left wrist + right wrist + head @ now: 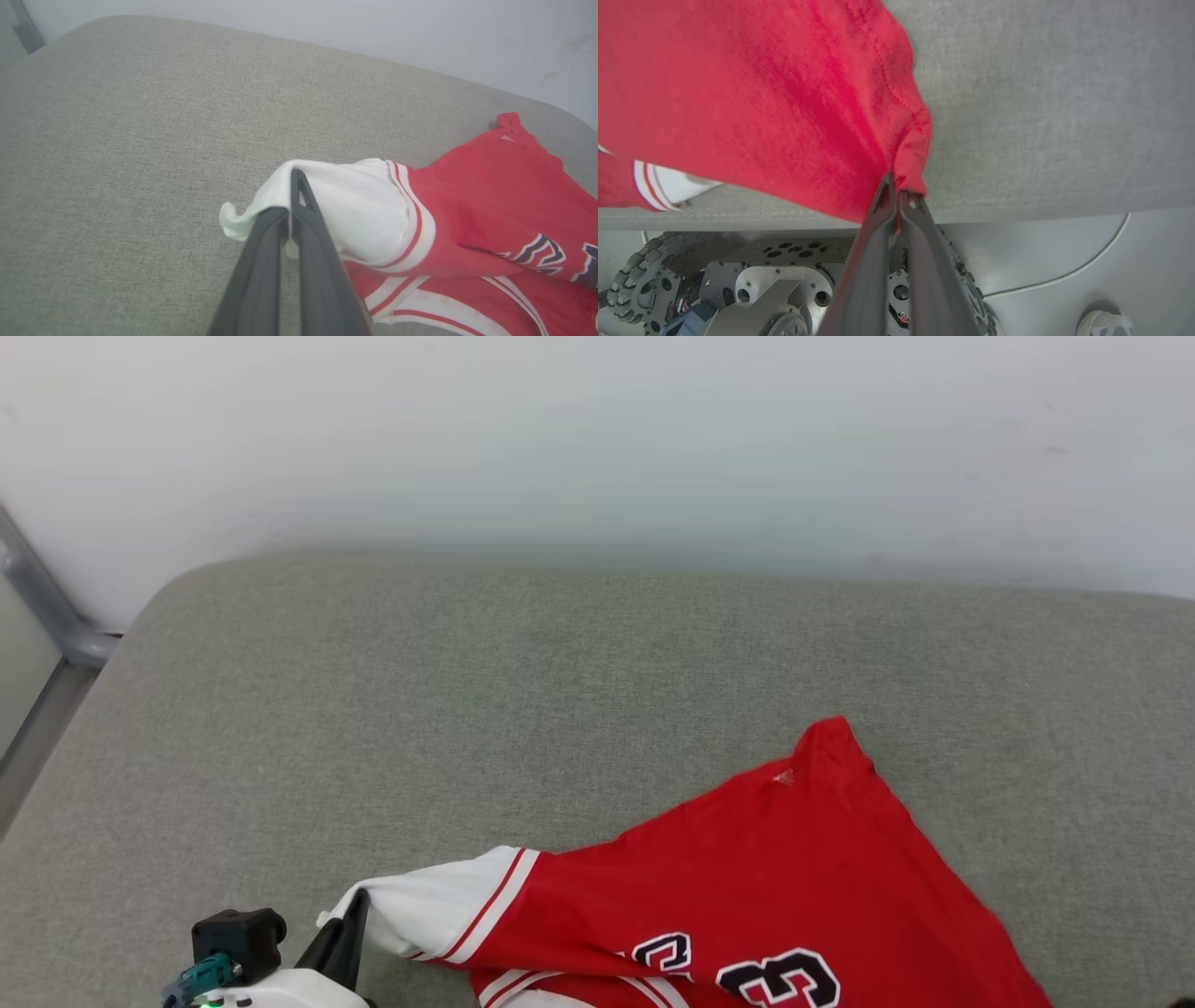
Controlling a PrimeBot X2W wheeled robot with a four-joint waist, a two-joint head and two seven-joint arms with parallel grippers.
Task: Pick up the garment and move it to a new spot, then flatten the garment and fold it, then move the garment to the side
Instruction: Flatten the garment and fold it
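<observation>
This looks like a bare test room or lab with one piece of home furniture in it, not a lived-in home. A broad grey-green upholstered cushion (pixel 467 709), sofa or mattress, I can't tell which, takes the middle of the head view and meets a plain white wall (pixel 597 429) across the top. A grey metal bar (pixel 47 607) runs down the upper left. The lower part of the right wrist view shows smooth grey floor (pixel 1064 242), a loose white cable (pixel 1083 268) at the right and a wheeled robot base (pixel 640 280) at the lower left. The red shirt (pixel 747 859) on the cushion is the homely touch.
</observation>
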